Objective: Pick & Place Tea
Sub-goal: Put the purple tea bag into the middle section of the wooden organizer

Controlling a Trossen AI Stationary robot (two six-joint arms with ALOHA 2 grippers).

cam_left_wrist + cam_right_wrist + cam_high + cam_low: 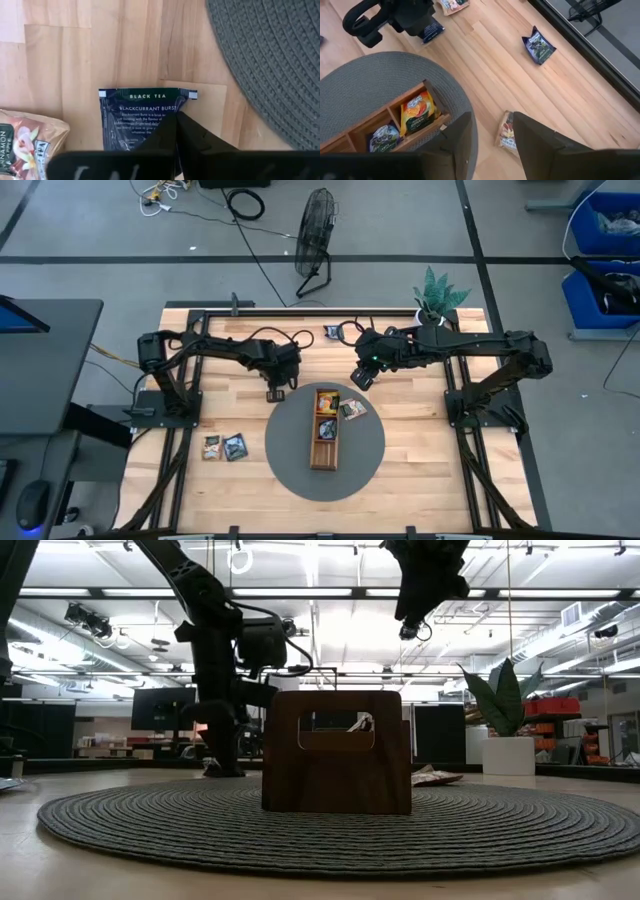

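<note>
My left gripper [176,131] pinches the blackcurrant black tea sachet [142,116] flat on the wooden table [125,45] beside the round mat [270,60], so next I lift toward the divided tray [325,442]; my right gripper [492,131] hovers agape.

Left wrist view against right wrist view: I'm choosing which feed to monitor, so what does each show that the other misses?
Only the left wrist view shows the "Black Tea" print on the dark sachet that the shut left gripper pinches. Only the right wrist view shows the wooden tray holding an orange sachet, and the open right gripper. Both show the grey round mat and the wooden table.
</note>
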